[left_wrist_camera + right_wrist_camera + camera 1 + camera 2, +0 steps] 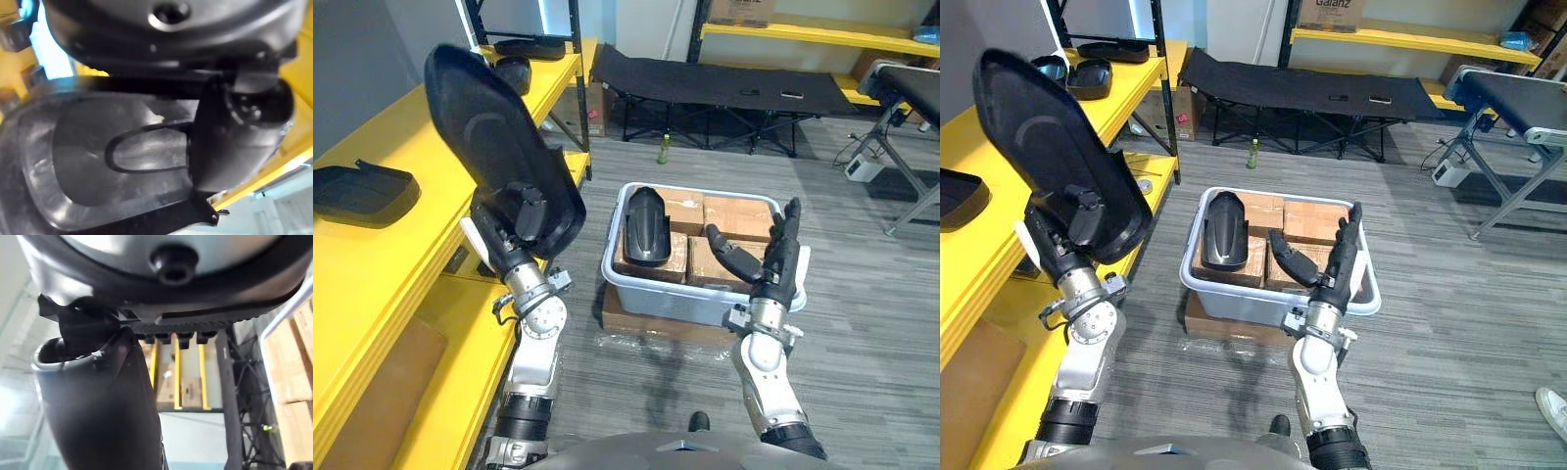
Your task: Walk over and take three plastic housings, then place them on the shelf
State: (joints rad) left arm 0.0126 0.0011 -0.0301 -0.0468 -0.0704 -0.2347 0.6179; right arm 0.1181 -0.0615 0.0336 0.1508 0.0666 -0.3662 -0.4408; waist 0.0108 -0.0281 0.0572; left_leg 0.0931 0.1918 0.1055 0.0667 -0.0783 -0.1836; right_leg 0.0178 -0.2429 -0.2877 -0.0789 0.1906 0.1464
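In the left eye view, your left hand (pixel 519 220) at centre left grips a raised housing (pixel 484 127) beside the yellow shelf (pixel 372 264), where another housing (pixel 357 191) lies. At lower right, your right hand (pixel 773 255) has straight, empty fingers before the grey bin (pixel 675 297), which holds a third housing (pixel 646 225) on cardboard boxes (pixel 734 215). In the right eye view, a folding cot (pixel 1302 88) stands at the top.

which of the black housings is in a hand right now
The large housing, gripped by the left hand and raised beside the yellow shelf. The narrow housing lies in the grey bin; the flat housing sits on that shelf.
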